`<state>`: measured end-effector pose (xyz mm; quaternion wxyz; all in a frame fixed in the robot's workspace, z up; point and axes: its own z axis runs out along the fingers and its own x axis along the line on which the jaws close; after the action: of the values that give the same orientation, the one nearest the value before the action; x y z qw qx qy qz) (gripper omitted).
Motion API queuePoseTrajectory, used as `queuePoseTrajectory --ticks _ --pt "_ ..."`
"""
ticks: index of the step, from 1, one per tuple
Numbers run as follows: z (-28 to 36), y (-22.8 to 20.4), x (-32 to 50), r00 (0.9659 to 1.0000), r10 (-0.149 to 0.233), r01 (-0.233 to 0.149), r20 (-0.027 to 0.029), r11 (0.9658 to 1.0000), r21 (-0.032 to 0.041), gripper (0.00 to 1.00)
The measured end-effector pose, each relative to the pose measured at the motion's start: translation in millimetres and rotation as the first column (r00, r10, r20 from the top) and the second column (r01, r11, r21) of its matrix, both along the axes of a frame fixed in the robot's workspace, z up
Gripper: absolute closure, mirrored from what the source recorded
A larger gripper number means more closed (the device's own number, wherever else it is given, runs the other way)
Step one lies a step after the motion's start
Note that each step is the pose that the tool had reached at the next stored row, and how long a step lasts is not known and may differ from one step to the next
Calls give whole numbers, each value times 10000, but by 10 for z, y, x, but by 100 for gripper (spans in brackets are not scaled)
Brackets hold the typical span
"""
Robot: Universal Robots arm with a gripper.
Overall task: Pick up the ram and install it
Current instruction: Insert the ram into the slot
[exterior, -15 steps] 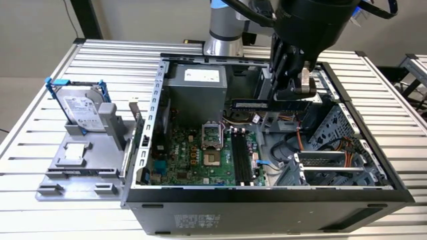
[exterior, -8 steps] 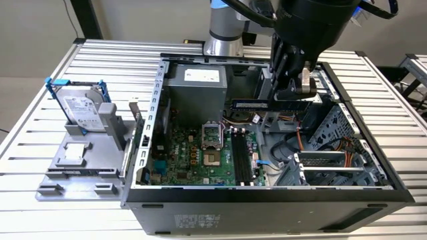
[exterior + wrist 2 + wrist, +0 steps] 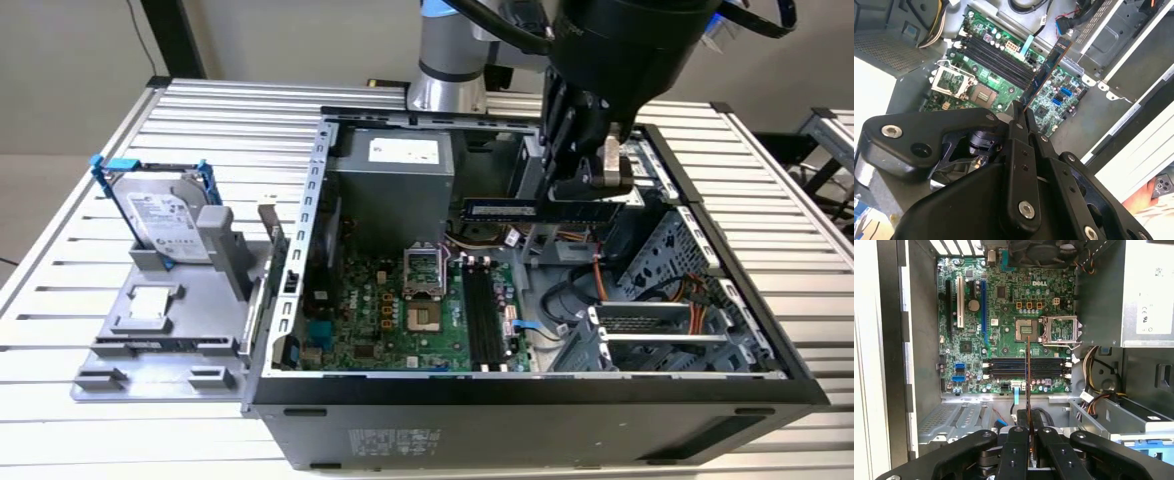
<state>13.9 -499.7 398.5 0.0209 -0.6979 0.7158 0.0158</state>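
- Pick-up looks done: the claw (image 3: 605,200) is clamped near the middle of the ram (image 3: 534,210), held up over the open case (image 3: 534,420) on the counter (image 3: 40,330).
- The stick sits crosswise to the motherboard slots (image 3: 1004,367), well apart from them.
- My guess: seating it calls for a turn to line up, then a straight push.

One ram (image 3: 521,209), one hard drive (image 3: 167,215), one open computer case (image 3: 534,420), one motherboard (image 3: 387,320).
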Motion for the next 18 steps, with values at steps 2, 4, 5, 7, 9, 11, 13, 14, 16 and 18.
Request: queuePoseTrajectory --ticks 2,4,5,7,9,11,13,14,16,18 --pt "0 0 1 9997 -230 230 0 9997 1 100" --pt "0 0 0 9987 -513 513 0 9987 1 100" --pt "0 0 0 9979 -652 652 0 9979 0 100" --pt "0 0 0 9955 -944 944 0 9955 0 100" --pt "0 0 0 9920 -1262 1262 0 9920 1 100" --pt "0 0 0 9874 -1582 1582 0 9874 1 100" --pt "0 0 0 9822 -1878 1878 0 9822 1 100" --pt "0 0 0 9791 -2036 2036 0 9791 0 100" --pt "0 0 0 9724 -2334 2334 0 9724 0 100" --pt "0 0 0 9646 -2639 2639 0 9646 1 100"
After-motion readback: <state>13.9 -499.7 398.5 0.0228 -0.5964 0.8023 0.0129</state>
